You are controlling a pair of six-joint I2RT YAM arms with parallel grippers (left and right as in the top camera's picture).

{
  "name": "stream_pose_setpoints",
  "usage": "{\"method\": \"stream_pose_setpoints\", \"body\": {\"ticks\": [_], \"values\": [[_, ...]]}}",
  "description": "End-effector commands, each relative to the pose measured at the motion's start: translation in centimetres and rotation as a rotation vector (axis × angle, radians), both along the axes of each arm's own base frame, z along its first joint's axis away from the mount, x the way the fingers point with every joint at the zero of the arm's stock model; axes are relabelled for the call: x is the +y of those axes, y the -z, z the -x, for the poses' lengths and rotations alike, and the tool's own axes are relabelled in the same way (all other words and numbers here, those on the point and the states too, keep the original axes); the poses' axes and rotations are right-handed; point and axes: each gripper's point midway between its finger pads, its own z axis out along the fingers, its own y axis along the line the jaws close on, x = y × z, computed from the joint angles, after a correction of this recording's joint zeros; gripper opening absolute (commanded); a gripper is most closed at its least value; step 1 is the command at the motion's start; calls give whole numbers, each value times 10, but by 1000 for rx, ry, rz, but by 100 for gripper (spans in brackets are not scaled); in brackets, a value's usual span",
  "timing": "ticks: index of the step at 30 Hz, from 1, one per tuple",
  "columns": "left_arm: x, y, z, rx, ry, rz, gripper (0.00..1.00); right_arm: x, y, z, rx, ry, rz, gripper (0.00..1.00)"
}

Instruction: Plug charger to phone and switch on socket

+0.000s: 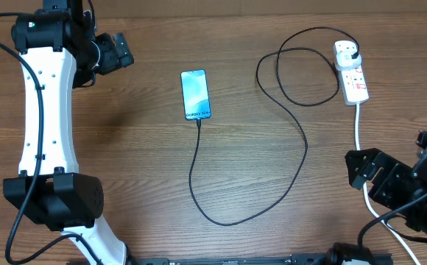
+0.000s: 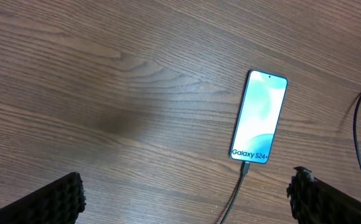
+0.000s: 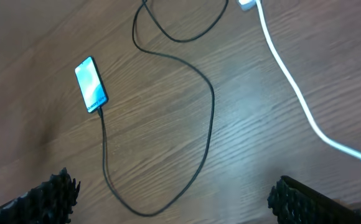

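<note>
The phone [image 1: 195,93] lies flat at the table's middle with its blue-teal screen lit; it also shows in the left wrist view as phone [image 2: 259,116] and in the right wrist view as phone [image 3: 91,84]. The charger [image 1: 303,140] is a thin black cable whose tip [image 2: 246,167] sits in the phone's lower end. It loops across the table to a white plug [image 1: 350,51] seated in the white socket [image 1: 352,72] at the far right. My left gripper [image 1: 122,51] hangs open at the far left, away from the phone. My right gripper [image 1: 362,171] stands open near the front right, beside the socket's cord.
The socket's thick white cord [image 1: 358,132] runs toward the front right edge, under my right arm, and shows as cord [image 3: 289,81] in the right wrist view. The charger's slack forms a wide loop [image 1: 228,219] in front of the phone. The left arm's white links [image 1: 44,118] occupy the left side.
</note>
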Motion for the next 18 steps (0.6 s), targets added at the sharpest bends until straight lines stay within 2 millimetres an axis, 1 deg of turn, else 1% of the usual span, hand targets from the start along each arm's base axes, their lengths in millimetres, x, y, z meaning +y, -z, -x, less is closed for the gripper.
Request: {"method": "stream_pose_setpoints", "body": {"ticks": [1,2,3,5,6,9,13,18], "values": [[-1,6,-1,15,-2,-6,100,7,10,-2,-64,-103,58,100],[-1,6,-1,15,-2,-6,100,9,14,-5,-100,-129,70,100],[-1,6,-1,15,-2,-6,100,15,22,-11,-177,-165,81,100],[-1,6,-2,14,-2,-6,100,22,30,-18,-279,-201,91,100],[-1,6,-1,15,-2,-7,100,27,38,-25,-388,-226,101,100],[-1,6,-1,15,-2,-6,100,32,48,-32,-542,-244,115,100],[-1,6,-1,15,-2,-6,100,36,58,-37,-701,-269,153,100],[-1,6,-1,15,-2,-6,100,29,63,-46,-867,-228,217,100]]}}
